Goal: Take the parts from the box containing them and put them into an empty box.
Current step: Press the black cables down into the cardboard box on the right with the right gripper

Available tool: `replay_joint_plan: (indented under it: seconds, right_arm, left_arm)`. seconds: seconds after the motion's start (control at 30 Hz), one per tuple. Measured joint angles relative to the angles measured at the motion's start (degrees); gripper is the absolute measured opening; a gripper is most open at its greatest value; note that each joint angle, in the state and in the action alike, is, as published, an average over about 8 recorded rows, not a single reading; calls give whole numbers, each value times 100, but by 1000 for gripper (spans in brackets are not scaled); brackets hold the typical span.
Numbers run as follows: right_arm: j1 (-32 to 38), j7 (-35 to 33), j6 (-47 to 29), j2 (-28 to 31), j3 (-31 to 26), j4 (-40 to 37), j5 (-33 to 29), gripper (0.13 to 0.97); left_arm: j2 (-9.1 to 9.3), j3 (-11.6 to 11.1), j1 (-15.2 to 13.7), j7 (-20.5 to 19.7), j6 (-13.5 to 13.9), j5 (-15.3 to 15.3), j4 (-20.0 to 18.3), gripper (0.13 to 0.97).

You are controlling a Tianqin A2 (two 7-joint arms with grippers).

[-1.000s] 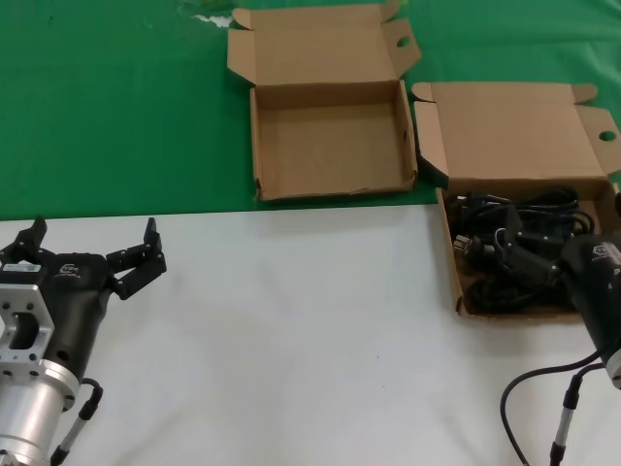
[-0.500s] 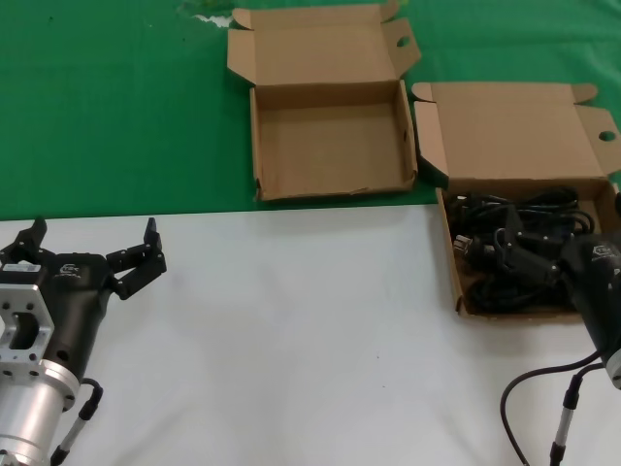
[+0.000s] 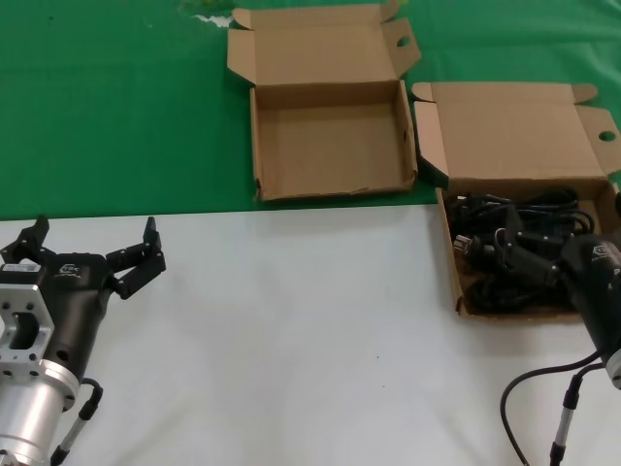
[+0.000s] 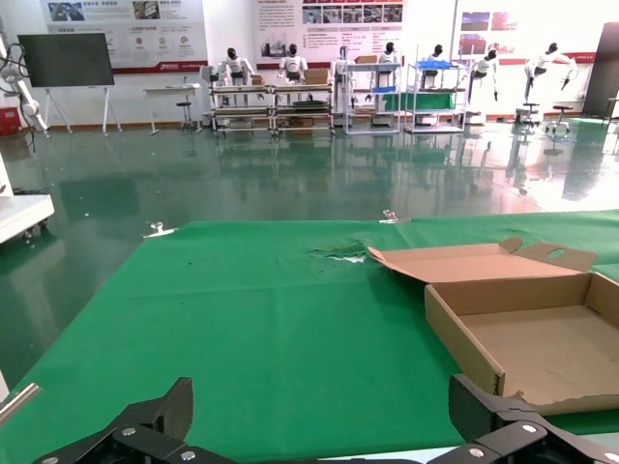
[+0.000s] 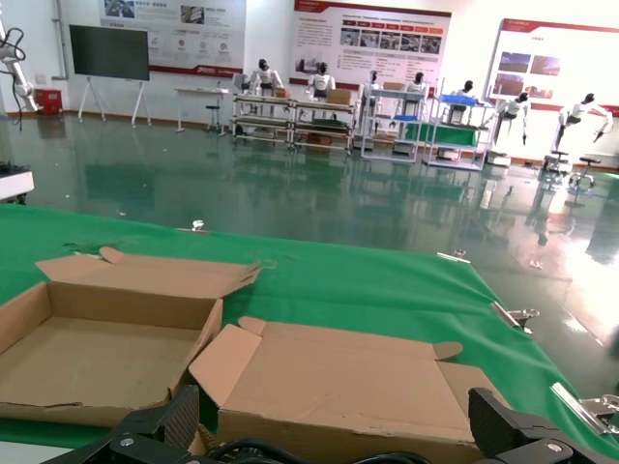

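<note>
Nothing moved; right gripper (image 3: 568,254) fingers spread over parts (image 3: 509,248).

Two cardboard boxes sit side by side at the far part of the work surface. The empty box (image 3: 330,146) lies on the cloth (image 3: 116,107), left of the box containing the parts (image 3: 524,194), which reaches nearer onto the table (image 3: 291,340). The parts (image 3: 514,248) lie inside the latter's tray. The left gripper (image 3: 92,248) rests over the table's near left; the right gripper (image 3: 597,282) sits at the near right corner of the filled box.
</note>
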Motion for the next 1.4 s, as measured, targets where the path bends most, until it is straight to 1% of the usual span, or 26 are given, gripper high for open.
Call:
replay_joint_plan:
  seconds: [0.07,0.33,0.37,0.63,0.77,1.03,1.07,1.33,1.4]
  right_arm:
    - [0,0,0,0,0,0,0,966]
    - [0,0,0,0,0,0,0,966]
    - [0,0,0,0,0,0,0,966]
    - [-6,1,3,3,-4,6,1,966]
    - [-27,5,16,12,-21,25,2,966]
    - [-49,41,98,122,-159,73,44,966]
    - [-49,50,119,162,-198,82,62,966]
    - [-47,177,210,755,-632,191,285,966]
    - [-38,226,166,947,-726,217,322,966]
  left_arm:
    - [0,0,0,0,0,0,0,936]
    - [0,0,0,0,0,0,0,840]
    - [0,0,0,0,0,0,0,840]
    - [0,0,0,0,0,0,0,677]
    - [0,0,0,0,0,0,0,677]
    - [0,0,0,0,0,0,0,461]
    - [0,0,0,0,0,0,0,461]
    - [0,0,0,0,0,0,0,287]
    - [0,0,0,0,0,0,0,274]
